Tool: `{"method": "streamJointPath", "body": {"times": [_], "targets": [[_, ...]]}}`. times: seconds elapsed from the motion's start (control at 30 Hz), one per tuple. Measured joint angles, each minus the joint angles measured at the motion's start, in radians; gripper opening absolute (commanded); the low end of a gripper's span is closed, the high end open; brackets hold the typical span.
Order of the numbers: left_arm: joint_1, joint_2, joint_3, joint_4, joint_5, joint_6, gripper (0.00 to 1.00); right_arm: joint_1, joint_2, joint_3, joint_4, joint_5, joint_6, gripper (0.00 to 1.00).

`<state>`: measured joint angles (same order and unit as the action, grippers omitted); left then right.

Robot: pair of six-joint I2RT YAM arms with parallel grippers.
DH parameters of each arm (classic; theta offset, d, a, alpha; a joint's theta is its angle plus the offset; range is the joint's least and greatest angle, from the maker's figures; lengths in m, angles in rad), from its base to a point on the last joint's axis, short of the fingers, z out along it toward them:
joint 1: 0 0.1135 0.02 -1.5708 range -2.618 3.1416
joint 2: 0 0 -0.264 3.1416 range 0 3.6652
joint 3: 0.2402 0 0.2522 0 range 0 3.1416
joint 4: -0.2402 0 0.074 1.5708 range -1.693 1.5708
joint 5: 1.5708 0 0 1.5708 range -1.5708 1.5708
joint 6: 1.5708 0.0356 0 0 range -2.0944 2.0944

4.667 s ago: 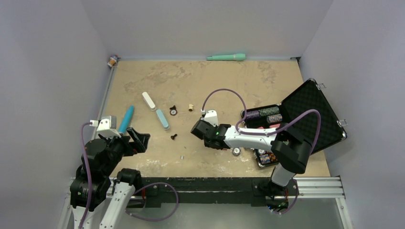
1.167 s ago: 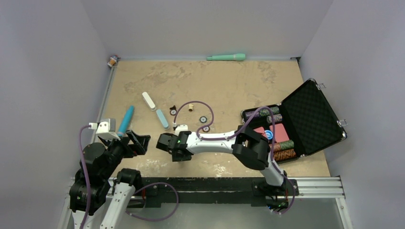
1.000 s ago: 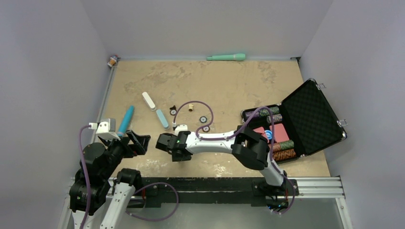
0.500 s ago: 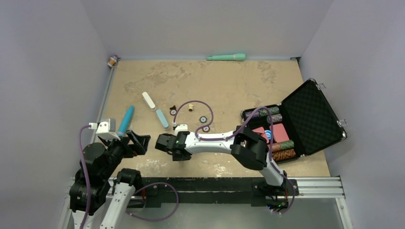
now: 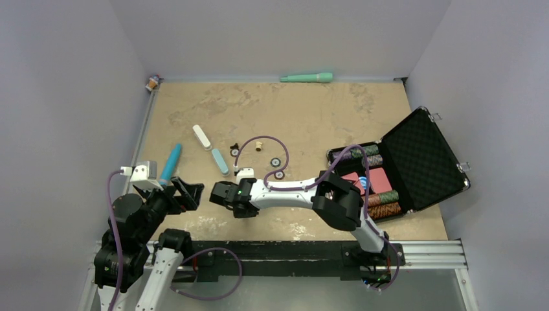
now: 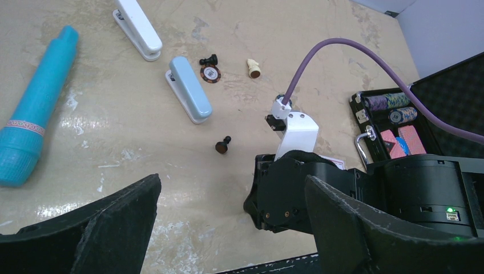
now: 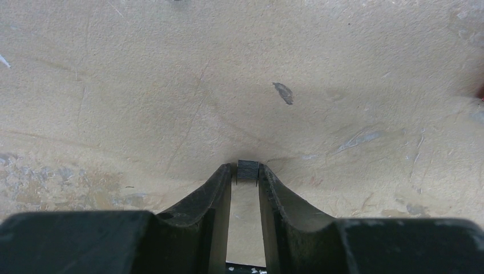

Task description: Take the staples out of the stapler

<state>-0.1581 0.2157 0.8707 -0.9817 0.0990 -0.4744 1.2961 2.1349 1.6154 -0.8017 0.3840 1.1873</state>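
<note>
Two closed staplers lie at the left middle of the table: a white one (image 5: 202,137) (image 6: 137,28) is behind a light blue one (image 5: 220,161) (image 6: 191,97). My right gripper (image 5: 223,194) (image 7: 247,176) is low over the table in front of them. Its fingertips are closing on the staples (image 7: 247,171), a tiny dark grey ribbed strip at the table surface. The staples are hidden under that gripper in the top view. My left gripper (image 5: 188,192) (image 6: 231,188) is open and empty, left of the right gripper.
A bright blue marker (image 5: 171,162) (image 6: 37,108) lies left of the staplers. Small chess pieces (image 6: 222,145) and poker chips (image 5: 276,162) lie nearby. An open black case (image 5: 414,162) with chips stands at the right. A teal pen (image 5: 307,78) lies at the back edge.
My right arm swung from the table's middle to the left front, down over where the staples lay. In the last second it crept slightly left. The left arm has barely moved.
</note>
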Motion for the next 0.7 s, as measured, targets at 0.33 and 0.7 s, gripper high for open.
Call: {"method": "streamJointPath", "body": {"times": [0.33,0.7], "targets": [[0.000,0.000,0.000,0.000,0.001,0.000,0.99,0.000,0.000,0.000,0.000,0.007,-0.001,0.11],[0.000,0.000,0.000,0.000,0.001,0.000,0.99,0.001,0.000,0.000,0.000,0.011,-0.001,0.11]]}}
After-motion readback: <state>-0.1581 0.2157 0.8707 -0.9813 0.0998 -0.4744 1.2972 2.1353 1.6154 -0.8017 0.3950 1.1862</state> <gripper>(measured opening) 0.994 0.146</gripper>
